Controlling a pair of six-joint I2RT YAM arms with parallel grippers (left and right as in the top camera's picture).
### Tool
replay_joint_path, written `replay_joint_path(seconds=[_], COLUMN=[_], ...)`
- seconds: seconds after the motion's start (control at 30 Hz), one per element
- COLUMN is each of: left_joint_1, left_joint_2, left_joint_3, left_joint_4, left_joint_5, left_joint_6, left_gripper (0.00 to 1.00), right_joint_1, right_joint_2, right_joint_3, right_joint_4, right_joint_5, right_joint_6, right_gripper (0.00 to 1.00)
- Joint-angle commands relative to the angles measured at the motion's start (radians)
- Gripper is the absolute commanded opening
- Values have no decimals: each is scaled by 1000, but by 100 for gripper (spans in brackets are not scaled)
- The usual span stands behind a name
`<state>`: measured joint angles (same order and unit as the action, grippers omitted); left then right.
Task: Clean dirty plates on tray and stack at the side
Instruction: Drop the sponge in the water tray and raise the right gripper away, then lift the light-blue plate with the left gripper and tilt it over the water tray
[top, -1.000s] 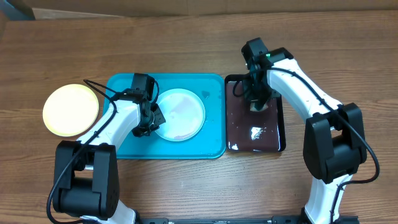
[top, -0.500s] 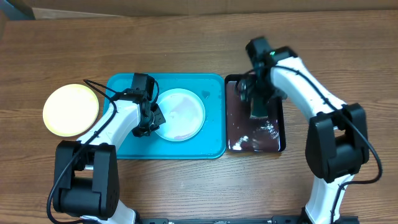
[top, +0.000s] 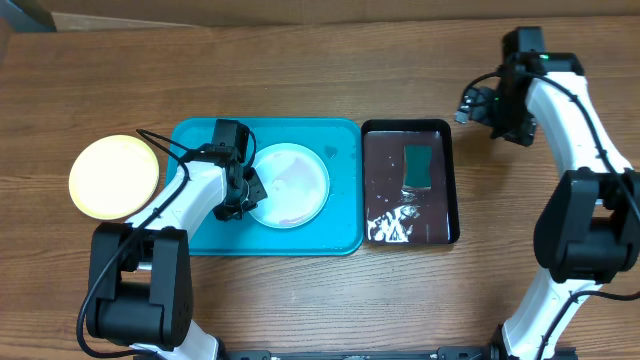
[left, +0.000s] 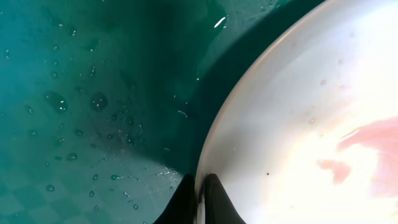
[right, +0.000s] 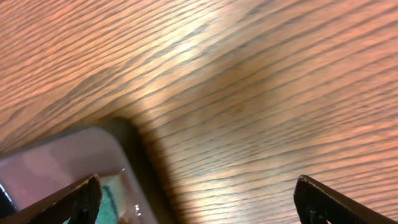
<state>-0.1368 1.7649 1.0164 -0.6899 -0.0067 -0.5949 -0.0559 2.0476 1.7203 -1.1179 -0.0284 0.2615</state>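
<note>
A white plate (top: 290, 183) lies on the turquoise tray (top: 200, 140). My left gripper (top: 243, 196) is shut on the plate's left rim. In the left wrist view the two fingertips (left: 214, 198) pinch that rim, and the plate (left: 292, 124) shows pinkish smears. The wet tray (left: 74, 93) lies under it. A pale yellow plate (top: 113, 176) rests on the table, left of the tray. My right gripper (top: 478, 103) hangs open over bare wood, to the right of the dark tray's far corner. Its fingers (right: 81, 199) stand wide apart with nothing between them.
A glossy dark tray (top: 440, 205) stands right of the turquoise one, holding water, foam and a green sponge (top: 417, 165). Its corner (right: 62, 155) and the sponge (right: 109, 202) show at the lower left of the right wrist view. The table is brown wood (top: 300, 60).
My right gripper opened, left the green sponge in the dark tray, and swung up and to the right, off the tray. The left arm and the white plate have not moved.
</note>
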Motion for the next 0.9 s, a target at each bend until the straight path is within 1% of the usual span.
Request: replay_joint_path(seconds=[0.0, 0.13, 0.37, 0.43, 0.67, 0.87], left_joint_1=[-3, 5, 13, 11, 10, -37], left_joint_2=[27, 17, 11, 11, 5, 5], left_joint_3=[-5, 56, 224, 267, 412, 516], left_joint_4=[-12, -69, -195, -205, -269, -307], left_joint_5=[-8, -31, -170, -175, -180, -185], left_joint_6=[25, 89, 114, 148, 172, 230], left_gripper=[4, 4, 4, 4, 4, 4], right_joint_1=[-31, -45, -45, -45, -45, -45], right_joint_2=[-9, -9, -9, -9, -9, -9], right_joint_3=[13, 13, 13, 13, 13, 13], right_joint_4=[8, 10, 10, 10, 10, 10], right_joint_5=[-26, -26, -26, -26, -26, -26], right_joint_6=[4, 4, 4, 4, 4, 4], right_gripper=[100, 100, 100, 100, 100, 100])
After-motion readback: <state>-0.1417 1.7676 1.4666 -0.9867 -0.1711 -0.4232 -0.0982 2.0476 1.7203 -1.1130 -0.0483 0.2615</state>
